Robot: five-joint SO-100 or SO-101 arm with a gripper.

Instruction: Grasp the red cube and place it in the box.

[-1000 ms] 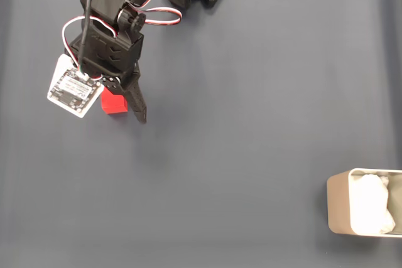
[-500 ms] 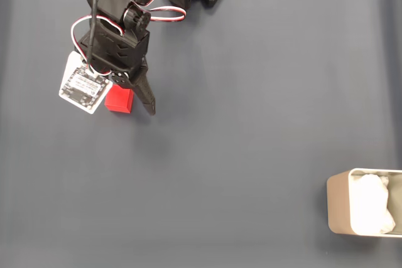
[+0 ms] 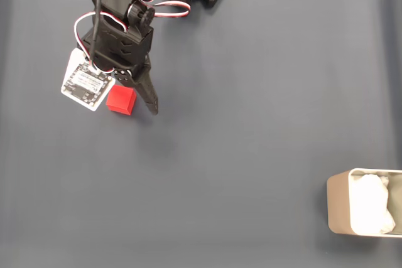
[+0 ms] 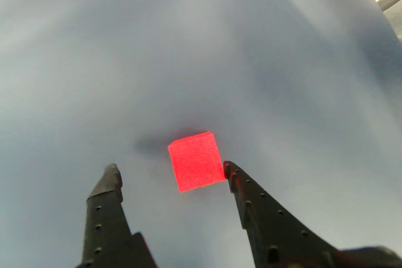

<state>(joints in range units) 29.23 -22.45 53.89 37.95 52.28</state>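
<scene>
I have a dark grey-blue mat [image 3: 251, 123] under everything, plain and unmarked. The black arm [image 3: 122, 23] reaches down from the top edge of the fixed view, with red and white wires looping around its joints. Clipped to its side is a small white board [image 3: 86, 85] that carries rows of dark print, but the print is too small for me to read, so I can give no brand or label.

Far from the fingers, at the lower right corner of the fixed view, sits the box [image 3: 336, 208]: beige, thin-walled, rounded at the corners, cut off by the frame edge, with white padding [image 3: 370, 205] bunched inside.

The gripper [image 4: 171, 171] has its two black fingers spread apart, pinching nothing. In the wrist view I see both tips on the mat side, the left one [image 4: 110, 177] blunt and standing clear, the right one [image 4: 231, 172] long, with small holes along it.

The red cube [image 4: 196, 160] lies on the mat between the tips, nearer the right finger, whose tip is just at the cube's lower right corner; I cannot tell whether they actually touch. There is open mat between the cube and the left finger. It is bright red, matte, with plain faces and no marking. In the fixed view the red cube [image 3: 120, 100] sits just beside the long finger [image 3: 148, 95], below the white board.
</scene>
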